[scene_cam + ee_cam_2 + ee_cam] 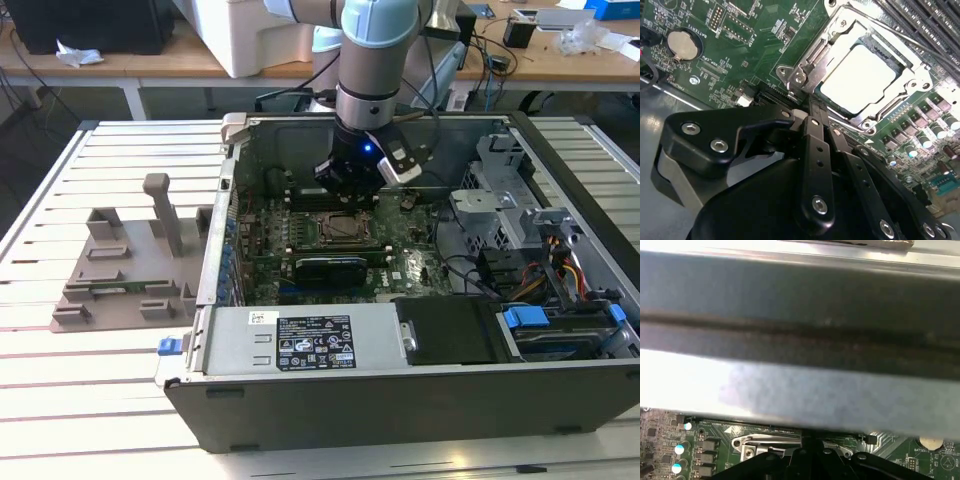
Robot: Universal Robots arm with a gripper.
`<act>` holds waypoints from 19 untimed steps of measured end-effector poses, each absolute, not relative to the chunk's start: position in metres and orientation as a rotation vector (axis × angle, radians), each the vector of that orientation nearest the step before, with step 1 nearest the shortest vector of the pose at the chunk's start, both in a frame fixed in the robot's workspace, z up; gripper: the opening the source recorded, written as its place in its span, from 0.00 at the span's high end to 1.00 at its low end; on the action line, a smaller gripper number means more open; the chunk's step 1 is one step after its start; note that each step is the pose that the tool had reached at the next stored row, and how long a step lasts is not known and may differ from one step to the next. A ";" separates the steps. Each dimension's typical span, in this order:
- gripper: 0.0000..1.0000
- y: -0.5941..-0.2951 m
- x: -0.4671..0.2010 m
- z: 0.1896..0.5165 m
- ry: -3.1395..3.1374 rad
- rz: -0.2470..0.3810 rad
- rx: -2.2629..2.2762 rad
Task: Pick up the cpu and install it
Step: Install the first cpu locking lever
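In the exterior view you see the arm reaching down into the open computer case (560,180), which lies on its side on the slatted desk (100,380). The end effector (352,188) hangs just above the motherboard (330,235), over the far side of the processor socket (331,228). A grey plastic fixture (130,265) sits on the desk near its edge at the exterior view's left, right beside the case. The power supply (300,340) lies along the case's near wall.

In the second wrist view you look past the end effector (812,117); its two black fingers (815,145) are pressed together and hold nothing. Just beyond their tips the cpu (860,82) lies flat inside the socket's metal frame (805,65), its pale metal top facing up. A round coin battery (682,44) sits on the green board, well apart from the socket.

In the first wrist view you see the grey case wall (800,340) close up, with a strip of motherboard (710,440) and the end effector's black linkage below it.
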State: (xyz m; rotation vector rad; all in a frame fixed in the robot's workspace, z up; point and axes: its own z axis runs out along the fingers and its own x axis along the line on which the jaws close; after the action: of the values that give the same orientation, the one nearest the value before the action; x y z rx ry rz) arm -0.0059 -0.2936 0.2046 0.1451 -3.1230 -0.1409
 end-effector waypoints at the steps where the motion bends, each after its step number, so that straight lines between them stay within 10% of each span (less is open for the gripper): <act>1: 0.89 -0.294 -0.006 0.204 -3.123 -0.141 0.145; 19: 0.89 -0.293 0.003 0.202 -3.122 -0.133 0.145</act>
State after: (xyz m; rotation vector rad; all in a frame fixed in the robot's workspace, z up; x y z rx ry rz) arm 0.0026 -0.2926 0.2016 0.1449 -3.1221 -0.1331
